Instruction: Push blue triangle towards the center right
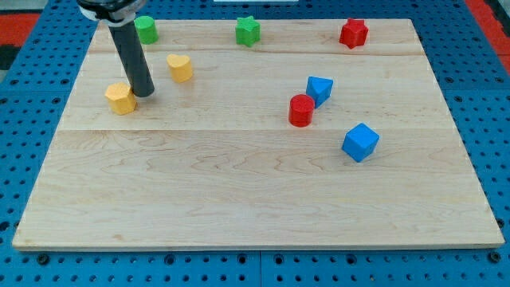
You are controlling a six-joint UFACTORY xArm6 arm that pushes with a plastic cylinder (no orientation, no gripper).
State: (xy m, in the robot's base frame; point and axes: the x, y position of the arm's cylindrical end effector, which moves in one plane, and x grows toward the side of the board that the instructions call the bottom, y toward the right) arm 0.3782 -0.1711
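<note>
The arm ends in a plain dark rod (131, 56), so there are no jaws to open or close and nothing is held. My tip (144, 93) rests on the wooden board (255, 199) in the view's upper left part. It stands just beside a yellow block (121, 98), at that block's right edge; whether the two actually touch cannot be told from this view. A second yellow block (180, 68) lies near, up and to the right of my tip, clearly apart from it.

The blue triangle (319, 88) sits right of the board's middle, in the upper half, well apart from my tip. A red cylinder (301, 110) lies right against its lower left side, the two looking as if they touch. A blue cube (360, 142) lies lower and further to the view's right, near these two but separate from them.

Along the view's top edge of the board there are three more blocks. A green cylinder (146, 29) stands just right of the rod's upper part, partly hidden by it. A green star-shaped block (248, 31) stands near the top middle, and a red star-shaped block (353, 33) near the top right. The board lies on a blue perforated table (478, 72)
</note>
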